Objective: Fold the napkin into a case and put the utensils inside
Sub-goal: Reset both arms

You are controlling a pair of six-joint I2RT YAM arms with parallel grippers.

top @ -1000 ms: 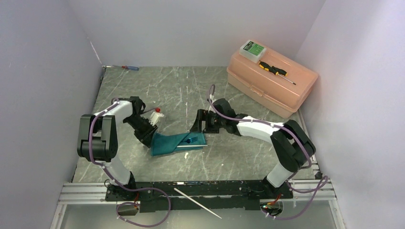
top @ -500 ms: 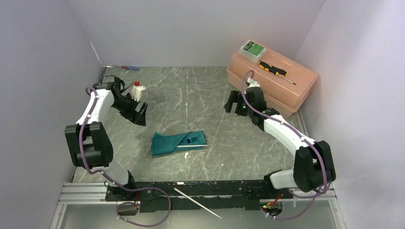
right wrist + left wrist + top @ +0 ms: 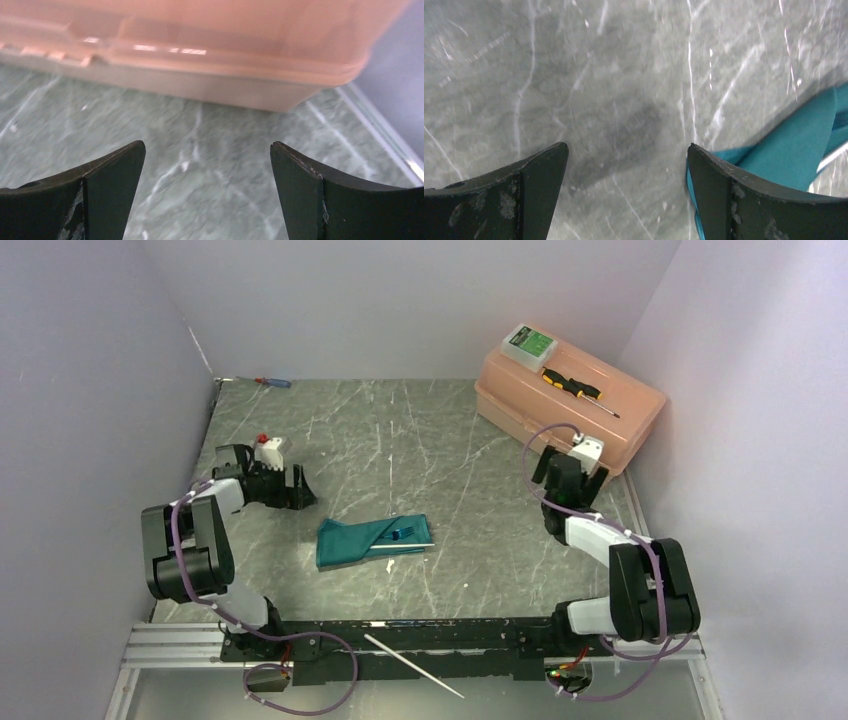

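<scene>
The teal napkin lies folded into a flat, narrow case mid-table. A blue utensil rests on its right part, partly tucked into the fold. A long white stick shows along its right part. Another white stick lies on the front rail. My left gripper is open and empty, left of the napkin and apart from it. In the left wrist view the open gripper has the napkin beyond its right finger. My right gripper is open and empty, far right.
A pink toolbox stands at the back right, just ahead of my right gripper. On its lid lie a yellow-and-black screwdriver and a small green-topped box. A red-and-blue screwdriver lies at the back left wall.
Both grippers were at the napkin's ends a second ago. They let go, opened wide and drew back, the left one leftward and the right one toward the toolbox. The napkin stayed put.
</scene>
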